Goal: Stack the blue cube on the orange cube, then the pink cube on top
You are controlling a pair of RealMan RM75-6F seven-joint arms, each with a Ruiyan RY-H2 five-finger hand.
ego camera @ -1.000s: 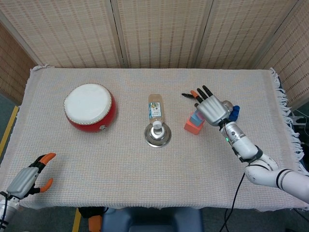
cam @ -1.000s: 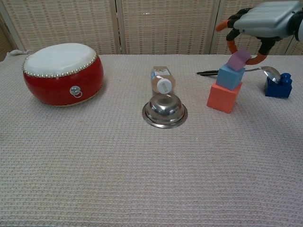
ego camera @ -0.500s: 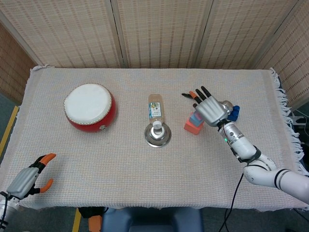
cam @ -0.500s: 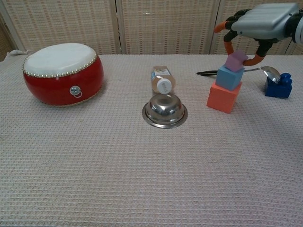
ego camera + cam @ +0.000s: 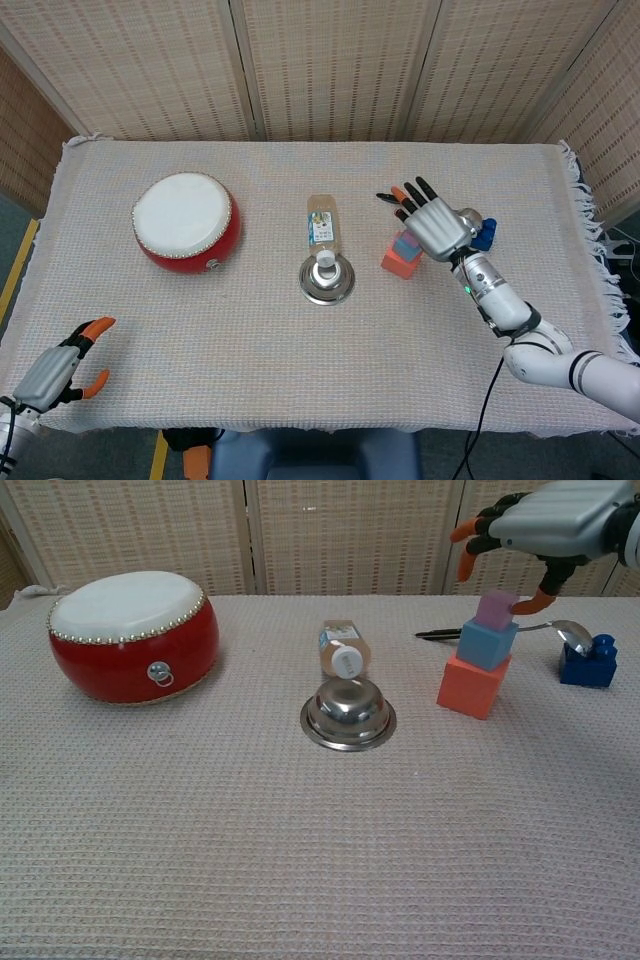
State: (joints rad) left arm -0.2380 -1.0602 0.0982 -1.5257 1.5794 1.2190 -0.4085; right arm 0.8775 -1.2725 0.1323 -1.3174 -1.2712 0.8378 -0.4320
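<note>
- Stack: the orange cube (image 5: 473, 684) is seated on the surface (image 5: 300, 830), the blue cube (image 5: 487, 643) on it, and the pink cube (image 5: 496, 609) on top. All three tiers are in contact in the chest view.
- Change noted: half a second ago the pink cube was tilted and bracketed between the fingers of the right robot hand (image 5: 545, 530). It is now seen lying flat on the blue cube, and the fingers are spread wider and lifted.
- Right robot hand: held wide, with nothing in it. One orange fingertip (image 5: 530, 603) is just beside the pink cube's right edge; whether it touches cannot be told. In the head view the right robot hand (image 5: 435, 225) covers only a small part of the stack.
- Left robot hand (image 5: 62, 367): held still above the near left corner of the surface, well apart from the stack, fingers apart and nothing held. No change is seen in it.
- Alignment: each upper cube is turned slightly against the one below it; no overhang severe enough to threaten a fall is observed.
- Judgement: the release is taken as made, and the stacking is judged complete in form.
- Risk: a sideways withdrawal could catch the pink cube with the near fingertip; a straight lift is advised.
- Other items: a drum (image 5: 130, 635), a bottle (image 5: 343, 648), a metal bowl (image 5: 348, 712) and a blue brick (image 5: 588, 662) are unaffected.
</note>
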